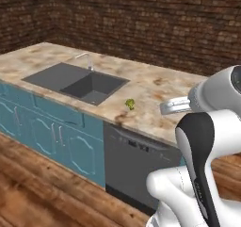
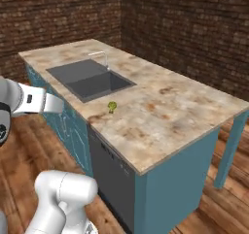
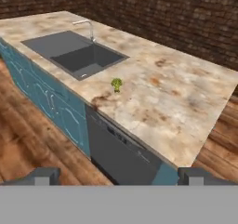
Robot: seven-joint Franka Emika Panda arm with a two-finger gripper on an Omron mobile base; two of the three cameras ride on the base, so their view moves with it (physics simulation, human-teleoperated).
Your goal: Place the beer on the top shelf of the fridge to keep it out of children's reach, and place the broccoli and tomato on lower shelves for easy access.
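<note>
The broccoli (image 1: pixel 130 104) is a tiny yellow-green floret standing on the marbled counter (image 1: pixel 155 87), just right of the sink and near the front edge. It also shows as the broccoli (image 2: pixel 112 107) from the right side and as the broccoli (image 3: pixel 116 84) in the hand view. My gripper (image 3: pixel 119 176) hangs well back from the counter, out over the wooden floor. Its two dark fingertips (image 3: pixel 46 175) stand wide apart, open with nothing between them. The beer, the tomato and the fridge are out of view.
A dark grey single sink (image 1: pixel 49 75) with a chrome faucet (image 1: pixel 87 59) is set into the counter's left part. Below it are teal cabinets (image 1: pixel 47 132) and a grey dishwasher front (image 1: pixel 136 160). Brick walls stand behind, and the floor is wood.
</note>
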